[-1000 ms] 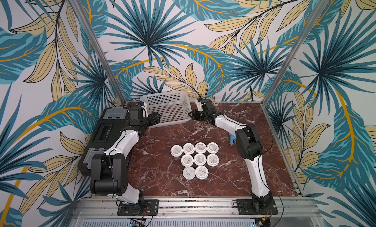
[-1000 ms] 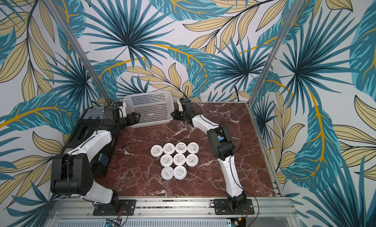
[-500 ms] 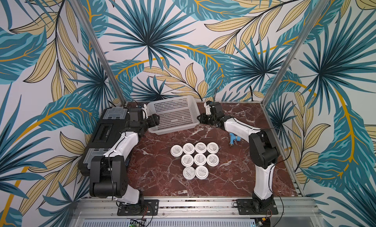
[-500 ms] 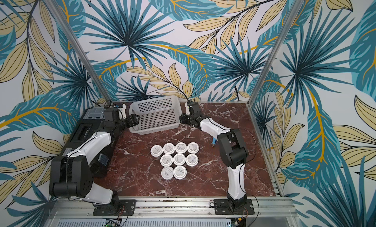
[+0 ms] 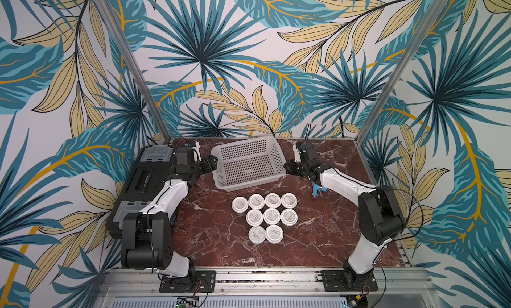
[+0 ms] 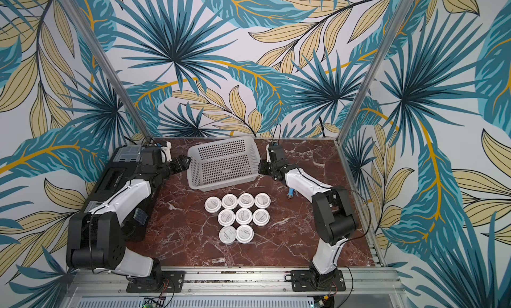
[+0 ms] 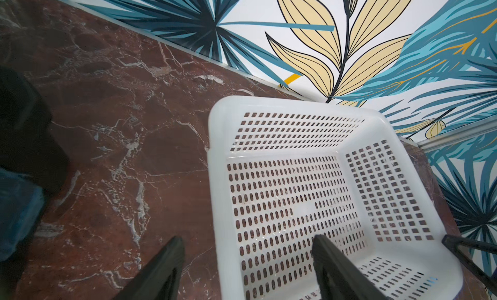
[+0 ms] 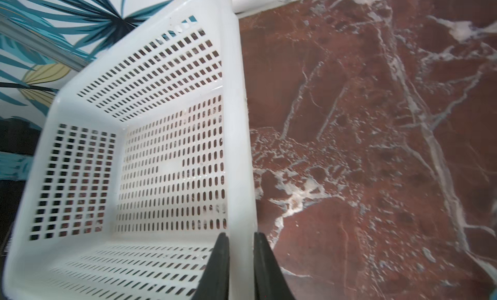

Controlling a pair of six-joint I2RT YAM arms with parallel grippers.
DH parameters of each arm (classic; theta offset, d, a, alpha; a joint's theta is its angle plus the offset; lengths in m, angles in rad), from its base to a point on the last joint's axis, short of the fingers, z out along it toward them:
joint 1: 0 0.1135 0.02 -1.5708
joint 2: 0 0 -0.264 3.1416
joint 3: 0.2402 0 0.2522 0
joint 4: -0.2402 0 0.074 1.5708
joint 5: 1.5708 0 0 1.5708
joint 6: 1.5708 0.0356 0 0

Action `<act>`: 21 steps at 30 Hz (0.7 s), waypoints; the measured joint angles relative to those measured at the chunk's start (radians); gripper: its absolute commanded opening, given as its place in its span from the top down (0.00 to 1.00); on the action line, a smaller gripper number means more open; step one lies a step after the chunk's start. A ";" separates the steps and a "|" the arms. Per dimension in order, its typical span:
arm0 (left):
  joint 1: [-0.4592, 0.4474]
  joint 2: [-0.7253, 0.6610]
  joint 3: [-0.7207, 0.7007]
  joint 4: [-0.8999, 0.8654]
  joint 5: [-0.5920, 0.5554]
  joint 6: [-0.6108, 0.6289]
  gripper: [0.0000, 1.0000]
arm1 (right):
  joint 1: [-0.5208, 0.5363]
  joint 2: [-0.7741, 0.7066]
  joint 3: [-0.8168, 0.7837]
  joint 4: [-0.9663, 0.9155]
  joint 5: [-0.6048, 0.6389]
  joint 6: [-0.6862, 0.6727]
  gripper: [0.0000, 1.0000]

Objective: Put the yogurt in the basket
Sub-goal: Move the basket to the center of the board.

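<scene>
Several yogurt jars (image 5: pixel 271 216) (image 6: pixel 243 216) with white lids stand packed together on the marble in both top views, with no gripper near them. Behind them is the white perforated basket (image 5: pixel 250 183) (image 6: pixel 221 183), with nothing in it. My right gripper (image 8: pixel 240 243) (image 5: pixel 287 168) is shut on the basket's right rim (image 8: pixel 243 177). My left gripper (image 7: pixel 247 247) (image 5: pixel 211 163) is open at the basket's left side. Its jaws straddle the rim (image 7: pixel 217 204), one finger (image 7: pixel 166 261) outside and one inside, with no contact visible.
A black toolbox (image 5: pixel 149 176) lies along the table's left edge under my left arm. A small blue-handled object (image 5: pixel 315 192) (image 6: pixel 291 193) lies beneath my right forearm. Patterned walls and metal posts close in the back and sides.
The basket has swung from a tipped pose at the back left down and to the right, and now sits open side up. My right arm drew back rightward, still gripping the rim; my left gripper barely moved.
</scene>
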 measured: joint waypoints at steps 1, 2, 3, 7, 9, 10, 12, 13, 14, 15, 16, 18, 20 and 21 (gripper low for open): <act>0.000 0.000 0.000 0.000 0.002 0.000 0.21 | -0.005 -0.002 -0.017 0.002 0.005 0.000 0.83; 0.000 0.000 0.000 0.000 0.003 0.000 0.21 | -0.011 -0.010 -0.036 0.018 0.008 0.000 0.84; -0.001 0.001 0.000 0.000 0.005 0.000 0.21 | -0.014 -0.021 -0.050 0.022 0.014 0.001 0.84; -0.007 0.010 0.000 0.000 0.013 0.000 0.21 | -0.031 -0.061 -0.095 0.030 0.030 0.001 0.84; -0.010 0.028 0.000 0.000 0.015 0.001 0.21 | -0.038 -0.076 -0.111 0.034 0.037 0.001 0.84; -0.011 0.037 0.000 -0.001 0.017 0.001 0.21 | -0.041 -0.082 -0.119 0.035 0.041 0.001 0.84; -0.019 0.064 0.001 -0.002 0.021 0.001 0.21 | -0.043 -0.099 -0.135 0.035 0.048 0.001 0.84; -0.024 0.077 0.001 -0.004 0.022 0.001 0.21 | -0.043 -0.108 -0.144 0.036 0.051 0.001 0.84; -0.031 0.089 0.001 -0.006 0.024 0.001 0.21 | -0.043 -0.120 -0.156 0.036 0.056 0.001 0.84; -0.040 0.100 0.002 -0.009 0.024 0.001 0.21 | -0.043 -0.135 -0.171 0.035 0.060 0.001 0.84; -0.048 0.109 0.003 -0.013 0.024 0.002 0.21 | -0.043 -0.150 -0.184 0.034 0.063 0.001 0.83; -0.073 0.133 0.017 -0.025 0.024 0.002 0.21 | -0.043 -0.184 -0.208 0.030 0.074 0.001 0.81; -0.097 0.157 0.036 -0.028 0.025 0.003 0.21 | -0.043 -0.210 -0.219 0.027 0.084 0.000 0.80; -0.109 0.167 0.046 -0.029 0.026 0.003 0.21 | -0.043 -0.222 -0.224 0.027 0.089 0.000 0.80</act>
